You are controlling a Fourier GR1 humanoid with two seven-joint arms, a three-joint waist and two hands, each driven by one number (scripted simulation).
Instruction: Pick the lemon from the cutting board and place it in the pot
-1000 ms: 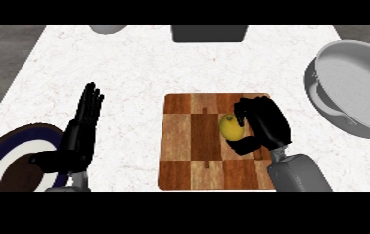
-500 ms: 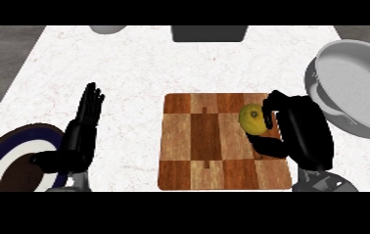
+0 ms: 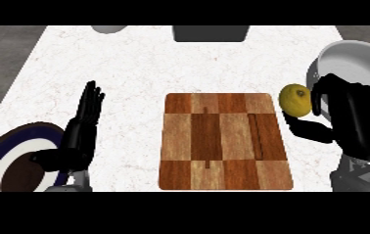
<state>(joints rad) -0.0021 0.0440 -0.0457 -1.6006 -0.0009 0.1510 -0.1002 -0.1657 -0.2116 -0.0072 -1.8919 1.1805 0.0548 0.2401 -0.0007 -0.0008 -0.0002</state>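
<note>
The yellow lemon (image 3: 295,100) is held in the air just right of the cutting board's far right corner, with my right hand (image 3: 341,111) curled round it from the right. The checkered wooden cutting board (image 3: 222,140) lies bare on the white counter. The grey pot (image 3: 348,66) stands at the right edge, directly behind my right hand, which hides part of its rim. My left hand (image 3: 78,134) rests open at the lower left, fingers pointing up.
A dark blue-rimmed plate (image 3: 16,149) lies at the lower left, partly under my left hand. A grey bowl (image 3: 109,29) and a dark grey box (image 3: 210,33) stand along the counter's far edge.
My right hand has lifted the lemon off the board and carried it right, towards the pot. The left hand has stayed still.
</note>
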